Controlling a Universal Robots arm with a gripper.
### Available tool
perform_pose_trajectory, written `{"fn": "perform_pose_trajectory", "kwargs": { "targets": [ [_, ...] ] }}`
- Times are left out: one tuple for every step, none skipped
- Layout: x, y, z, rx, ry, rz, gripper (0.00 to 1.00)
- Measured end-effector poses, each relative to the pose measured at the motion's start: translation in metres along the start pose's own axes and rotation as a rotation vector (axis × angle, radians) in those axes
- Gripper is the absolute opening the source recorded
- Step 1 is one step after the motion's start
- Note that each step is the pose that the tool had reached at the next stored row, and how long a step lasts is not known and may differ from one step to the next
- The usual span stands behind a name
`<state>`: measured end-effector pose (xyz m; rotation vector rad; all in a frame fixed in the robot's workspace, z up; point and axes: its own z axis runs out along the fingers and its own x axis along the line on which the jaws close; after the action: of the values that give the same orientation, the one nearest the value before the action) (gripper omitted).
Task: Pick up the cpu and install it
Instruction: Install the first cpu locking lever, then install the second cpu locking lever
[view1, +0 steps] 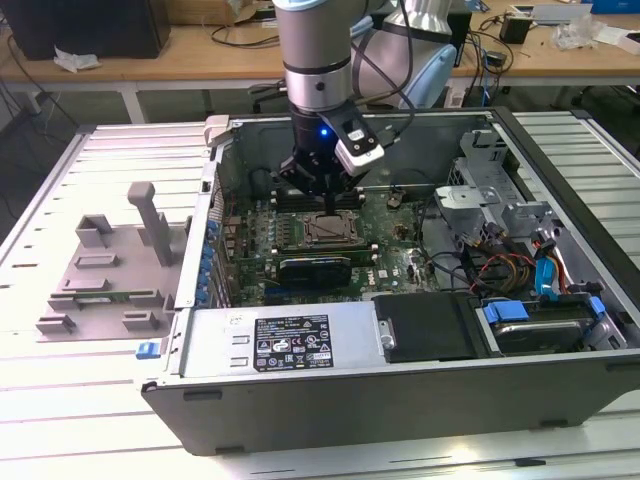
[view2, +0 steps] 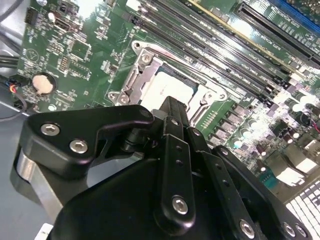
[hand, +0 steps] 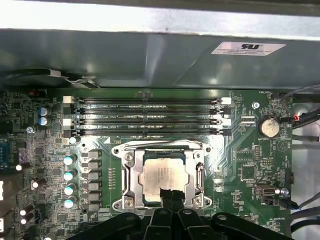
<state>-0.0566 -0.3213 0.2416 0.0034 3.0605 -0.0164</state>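
Note:
The cpu (hand: 161, 172) is a small square chip with a pale silver top, lying flat in the open metal socket frame (hand: 125, 175) on the green motherboard (hand: 240, 150). In the exterior view my gripper (view1: 332, 203) hangs straight down inside the computer case, just above the cpu (view1: 331, 229). Both wrist views show the black fingertips close together over one edge of the chip, with nothing between them: the gripper (hand: 170, 194) in the first, and the gripper (view2: 173, 106) with the cpu (view2: 170, 86) in the second. Whether the tips touch the chip I cannot tell.
The open case (view1: 400, 400) lies on its side on a white slatted table. A black finned block (view1: 315, 268) sits just in front of the socket, memory slots (hand: 150, 116) behind it. Drive bays and cables (view1: 520, 260) fill the exterior view's right. A grey plastic fixture (view1: 110, 265) stands outside at that view's left.

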Motion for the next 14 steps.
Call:
{"fn": "perform_pose_trajectory", "kwargs": {
  "targets": [
    [-0.0003, 0.0000, 0.0000, -0.0008, 0.0052, 0.000, 0.11],
    [-0.0002, 0.0000, 0.0000, -0.0009, 0.0052, 0.000, 0.11],
    [-0.0002, 0.0000, 0.0001, -0.0009, 0.0052, 0.000, 0.11],
    [-0.0002, 0.0000, 0.0001, -0.0010, 0.0057, 0.000, 0.11],
    [-0.0002, 0.0000, 0.0001, -0.0010, 0.0062, 0.000, 0.11],
    [-0.0002, 0.0000, 0.0001, -0.0010, 0.0065, 0.000, 0.11],
    [-0.0002, 0.0000, 0.0001, -0.0010, 0.0065, 0.000, 0.11],
    [-0.0002, 0.0000, 0.0001, -0.0010, 0.0066, 0.000, 0.11],
    [-0.0002, 0.0000, 0.0001, -0.0010, 0.0067, 0.000, 0.11],
    [-0.0002, 0.0000, 0.0001, -0.0009, 0.0067, 0.000, 0.11],
    [-0.0002, 0.0000, 0.0001, -0.0010, 0.0068, 0.000, 0.11],
    [-0.0002, 0.0000, 0.0001, -0.0010, 0.0069, 0.000, 0.11],
    [-0.0002, 0.0000, 0.0001, -0.0009, 0.0070, 0.000, 0.11],
    [-0.0002, 0.0000, 0.0001, -0.0010, 0.0071, 0.000, 0.11]
  ]
}}
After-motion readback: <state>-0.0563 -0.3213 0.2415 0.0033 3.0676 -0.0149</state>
